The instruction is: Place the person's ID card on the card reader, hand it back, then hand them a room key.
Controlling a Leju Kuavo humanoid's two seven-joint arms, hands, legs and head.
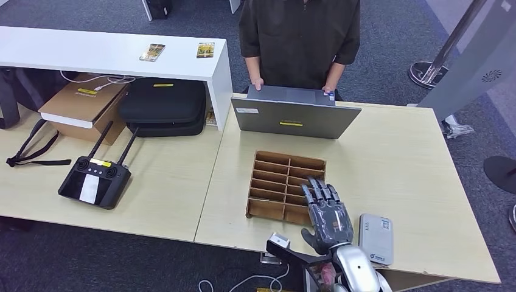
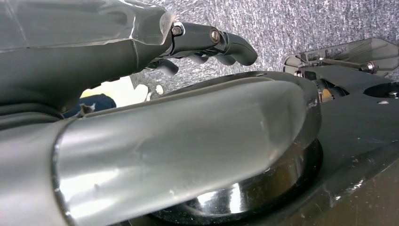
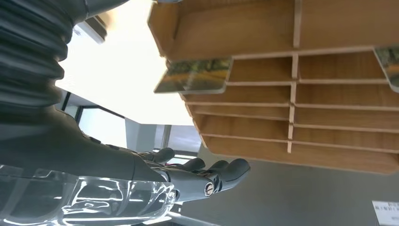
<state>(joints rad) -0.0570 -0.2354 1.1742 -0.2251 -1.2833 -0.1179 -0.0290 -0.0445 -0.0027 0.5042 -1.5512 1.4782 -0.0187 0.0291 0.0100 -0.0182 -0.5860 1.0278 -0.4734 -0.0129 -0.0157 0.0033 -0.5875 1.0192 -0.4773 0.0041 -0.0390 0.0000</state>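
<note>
My right hand [image 1: 328, 214] hovers over the near right corner of the wooden slotted box [image 1: 277, 176], its fingers stretched out and apart and holding nothing. In the right wrist view the fingers [image 3: 207, 178] lie beside the box [image 3: 329, 122]. A card with a green picture [image 3: 195, 75] sticks out of one slot, and another card's corner [image 3: 389, 63] shows further along. The grey card reader [image 1: 375, 238] lies flat on the table just right of my hand. My left hand [image 2: 117, 52] hangs above grey carpet, fingers [image 2: 228, 43] loosely bent, nothing in it.
A person [image 1: 298, 36] stands behind the table with both hands on an open grey laptop [image 1: 292, 118]. Two picture cards [image 1: 152, 52] [image 1: 205, 50] lie on the white shelf at the left. A black remote controller [image 1: 94, 179] and a black case [image 1: 163, 106] sit on the left table.
</note>
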